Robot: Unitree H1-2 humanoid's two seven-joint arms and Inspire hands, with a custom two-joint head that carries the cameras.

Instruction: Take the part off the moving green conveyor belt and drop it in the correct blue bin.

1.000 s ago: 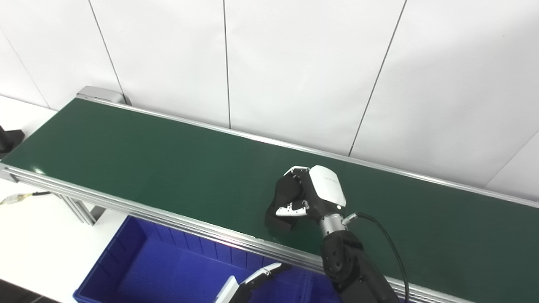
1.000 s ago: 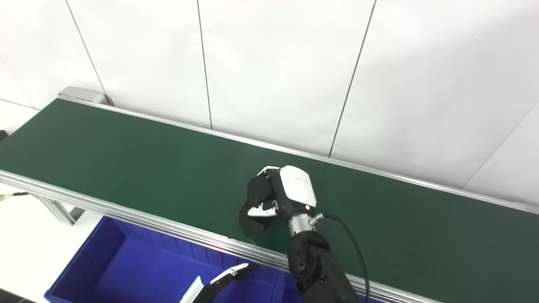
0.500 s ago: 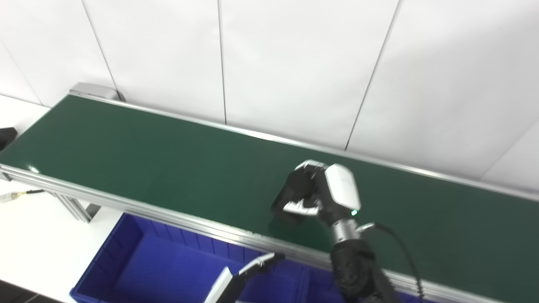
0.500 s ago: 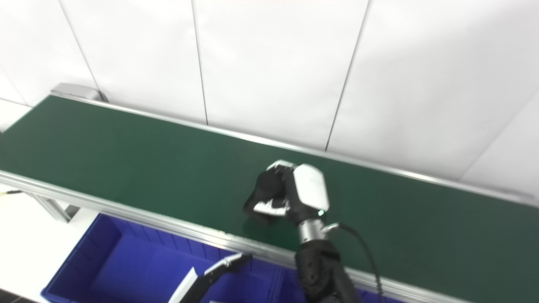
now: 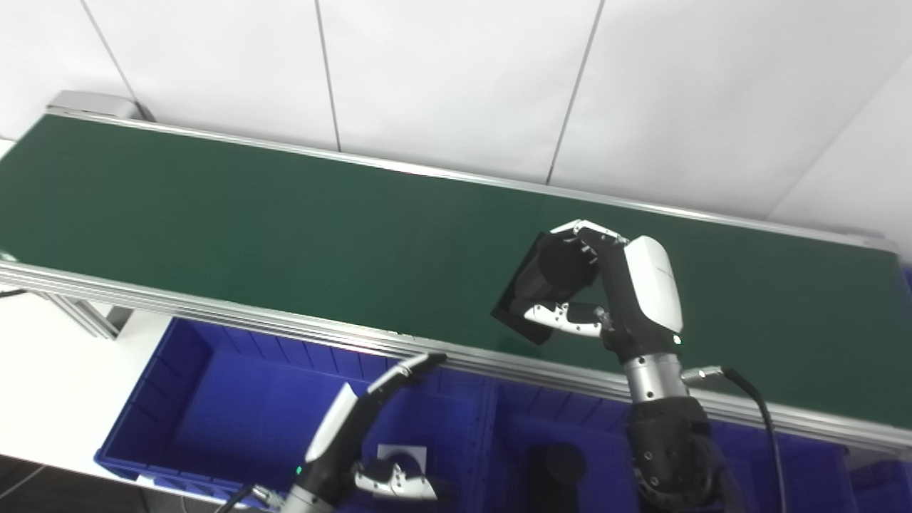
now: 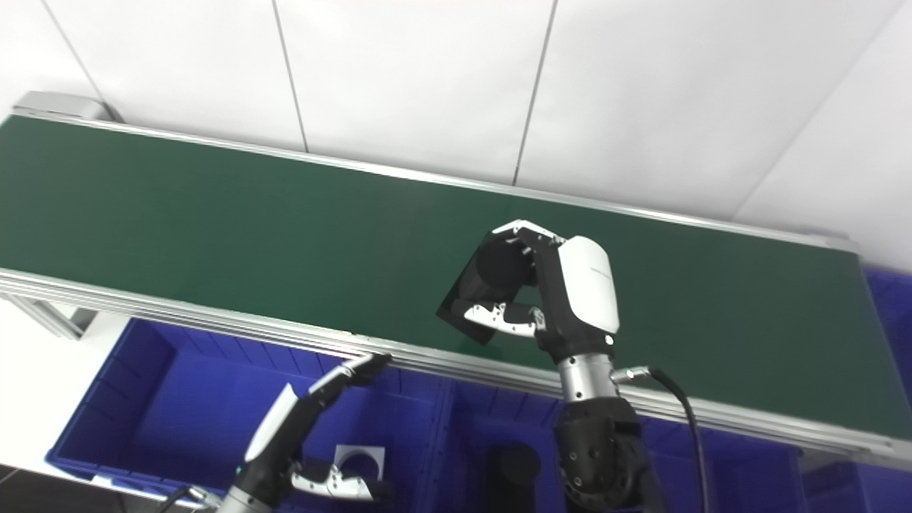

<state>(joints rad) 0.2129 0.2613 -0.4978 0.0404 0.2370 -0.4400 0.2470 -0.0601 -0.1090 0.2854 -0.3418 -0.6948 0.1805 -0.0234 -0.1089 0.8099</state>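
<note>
Gripping one black part above the green belt, the right hand is keeping its fingers clamped on it; it looks stiff, flat-based and light, best pinched across its edges. The left hand is waiting over the blue bins, fingers apart. Two bins are showing clearly, one holding a grey piece, the other a dark one

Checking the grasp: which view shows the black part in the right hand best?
Right eye view: the black part shows its flat base and round body beside the right hand. Left eye view shows much the same.
</note>
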